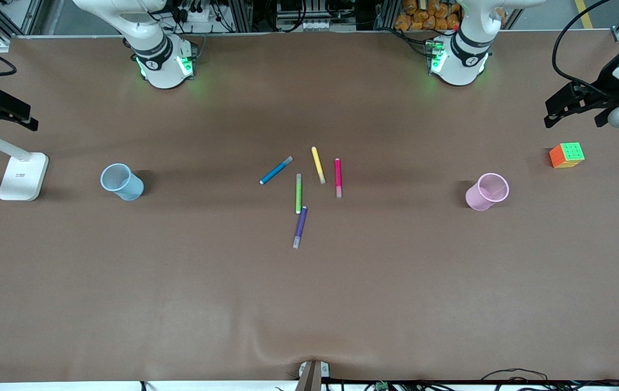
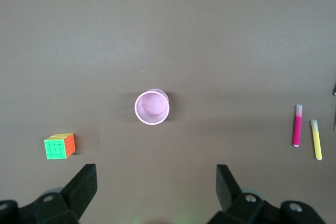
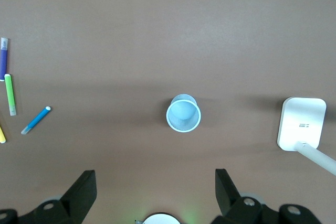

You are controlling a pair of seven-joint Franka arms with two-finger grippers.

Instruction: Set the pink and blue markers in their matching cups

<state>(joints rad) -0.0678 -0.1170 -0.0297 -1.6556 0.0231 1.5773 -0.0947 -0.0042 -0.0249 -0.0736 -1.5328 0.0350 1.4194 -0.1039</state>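
Observation:
The pink marker (image 1: pixel 338 177) and the blue marker (image 1: pixel 276 170) lie on the brown table (image 1: pixel 179 282) at its middle. The light pink cup (image 1: pixel 487 191) stands toward the left arm's end, the light blue cup (image 1: pixel 121 182) toward the right arm's end. My left gripper (image 1: pixel 573 108) hangs high over the left arm's end, open and empty (image 2: pixel 156 187); its view shows the pink cup (image 2: pixel 152 107) and pink marker (image 2: pixel 297 126). My right gripper (image 1: pixel 0 111) hangs high over the right arm's end, open and empty (image 3: pixel 156 187); its view shows the blue cup (image 3: pixel 184 114) and blue marker (image 3: pixel 35 120).
A yellow marker (image 1: pixel 317 164), a green marker (image 1: pixel 298 193) and a purple marker (image 1: pixel 300 227) lie by the task markers. A colourful cube (image 1: pixel 566 155) sits near the pink cup. A white stand base (image 1: pixel 23 176) with a rod stands near the blue cup.

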